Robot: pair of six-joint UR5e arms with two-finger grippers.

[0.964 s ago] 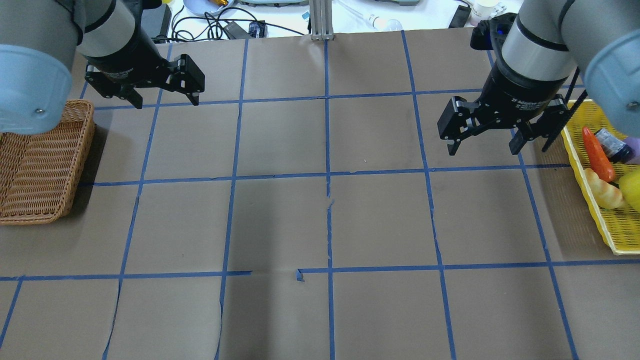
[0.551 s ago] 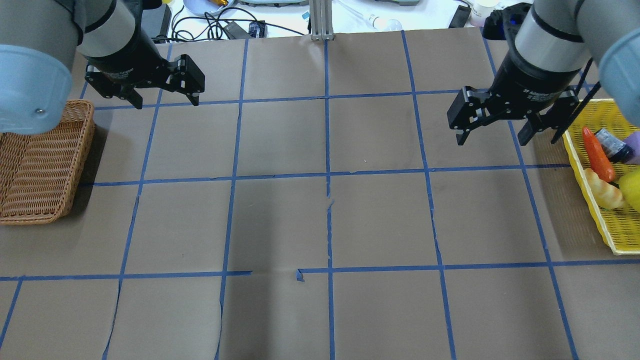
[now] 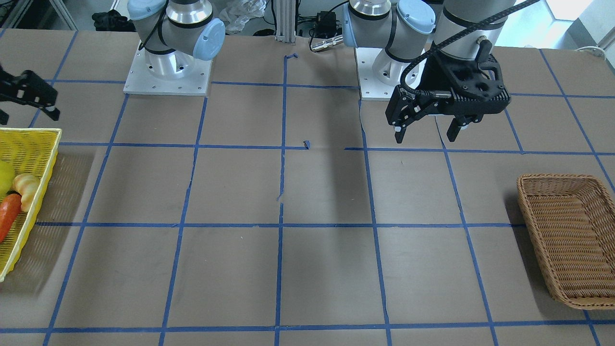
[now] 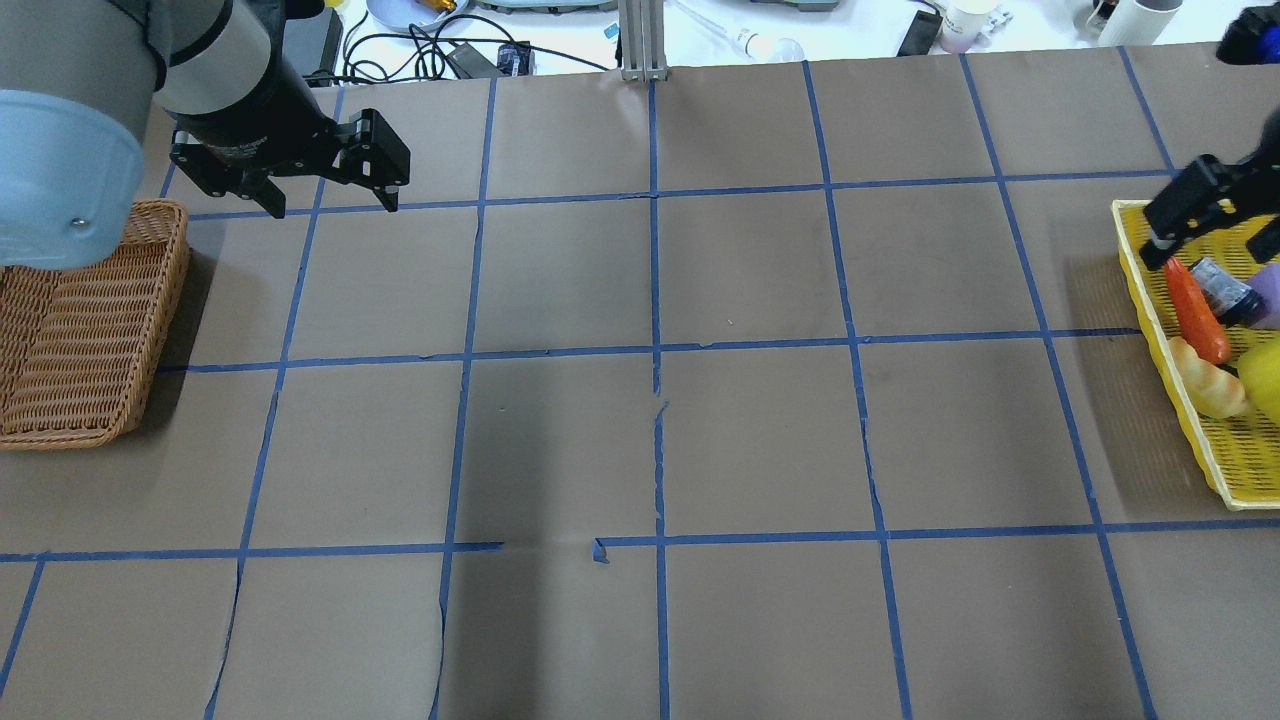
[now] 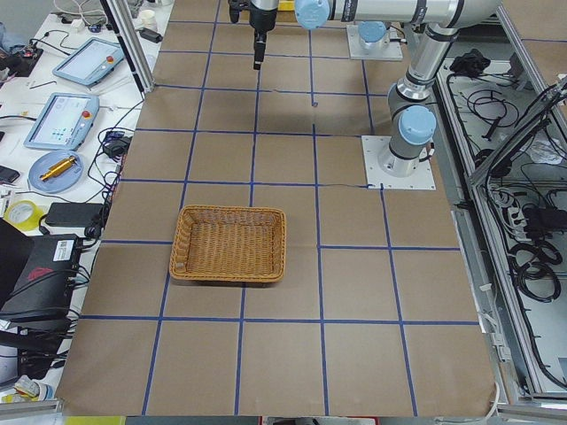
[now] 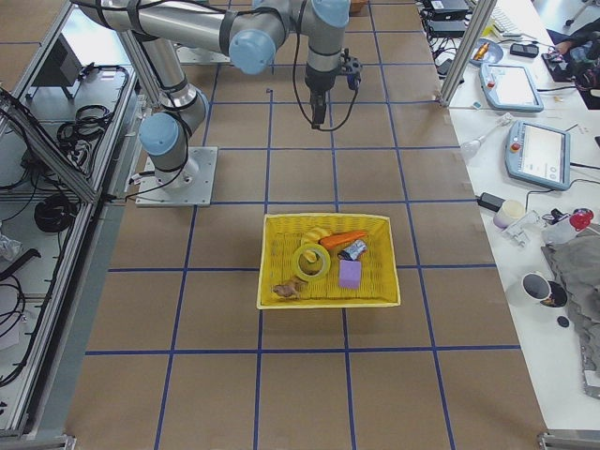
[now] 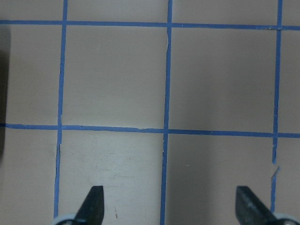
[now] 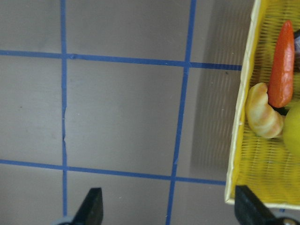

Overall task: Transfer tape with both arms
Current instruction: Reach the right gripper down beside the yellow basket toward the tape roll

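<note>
The yellow tape roll [image 6: 310, 261] lies flat in the yellow basket [image 6: 323, 217], ring-shaped with an open centre. Only its yellow edge shows at the right border of the overhead view [image 4: 1262, 378] and the right wrist view [image 8: 294, 125]. My right gripper [image 4: 1215, 238] is open and empty. It hangs over the basket's far left corner and is partly cut off by the frame; it also shows in the front view [image 3: 29, 115]. My left gripper [image 4: 332, 205] is open and empty, high over the table beside the wicker basket [image 4: 100, 435].
The yellow basket [image 4: 1150, 290] also holds a carrot [image 4: 1193, 310], a bread piece [image 4: 1210, 378], a small dark packet [image 4: 1225, 288] and a purple block [image 6: 349, 273]. Blue tape lines grid the brown table. Cables and clutter lie beyond the far edge.
My right gripper has moved right and a little away from the robot, from over the bare table to over the yellow basket's corner. The left arm has not moved.
</note>
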